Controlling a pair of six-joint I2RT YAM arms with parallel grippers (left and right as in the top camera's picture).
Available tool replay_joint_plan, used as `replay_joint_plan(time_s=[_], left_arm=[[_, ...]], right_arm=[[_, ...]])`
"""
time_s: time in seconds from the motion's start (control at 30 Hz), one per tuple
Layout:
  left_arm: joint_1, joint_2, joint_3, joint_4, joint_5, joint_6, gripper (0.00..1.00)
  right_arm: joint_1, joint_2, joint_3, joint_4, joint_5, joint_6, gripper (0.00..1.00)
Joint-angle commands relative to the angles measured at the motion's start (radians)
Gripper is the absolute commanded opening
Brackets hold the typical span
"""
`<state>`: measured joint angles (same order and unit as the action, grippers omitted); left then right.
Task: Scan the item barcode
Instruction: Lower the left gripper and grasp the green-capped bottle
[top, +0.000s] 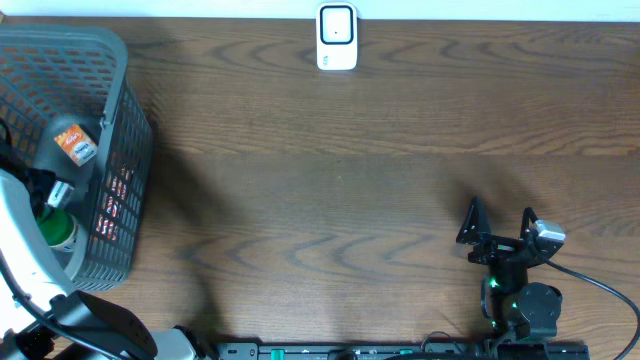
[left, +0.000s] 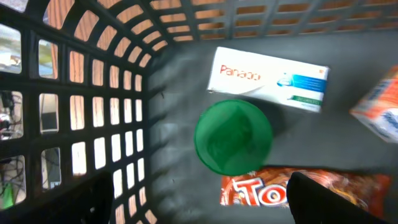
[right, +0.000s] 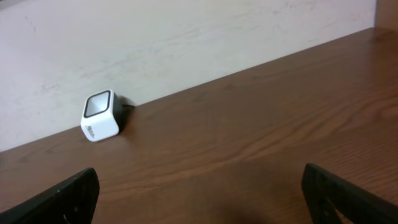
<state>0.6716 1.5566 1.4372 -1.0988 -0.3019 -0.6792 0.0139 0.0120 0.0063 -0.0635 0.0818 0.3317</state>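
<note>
Your left gripper (left: 200, 202) hung spread wide over the basket (left: 93, 93), above the green bottle cap (left: 233, 137), grasping nothing; your right gripper (top: 500, 212) sat released, facing the white scanner (right: 99, 116).

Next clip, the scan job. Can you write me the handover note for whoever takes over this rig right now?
Left claw: open, empty, down inside the grey basket, above the green-capped bottle.
Right claw: open, empty, above bare table on the robot's right side.
Items: all in the basket, with the Panadol box, red snack pack and orange-and-white pack around the bottle. The white scanner stands at the table's far edge, centre.
Done: nothing is gripped or out of the basket.
Left: grasp an item, lift it out, show its barcode to the scanner.
</note>
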Motion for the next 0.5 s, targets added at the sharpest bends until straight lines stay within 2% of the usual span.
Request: replay_joint_plan(time_s=[0.0,0.27,0.47], left_arm=[[0.028,-0.001,-0.059,0.035,-0.032,-0.015,0.87],[0.063,0.053,-0.105,0.097,0.005,-0.014,0.88],[0.063,0.166,-0.105,0.126,0.059,0.016,0.88]], right_arm=[[-0.008,-0.005,-0.001,-0.004,0.002,-0.011,0.99],[-0.008,-0.005,-0.001,-0.004,0.002,-0.011,0.99],[-0.008,-0.005,-0.001,-0.004,0.002,-0.011,0.99]])
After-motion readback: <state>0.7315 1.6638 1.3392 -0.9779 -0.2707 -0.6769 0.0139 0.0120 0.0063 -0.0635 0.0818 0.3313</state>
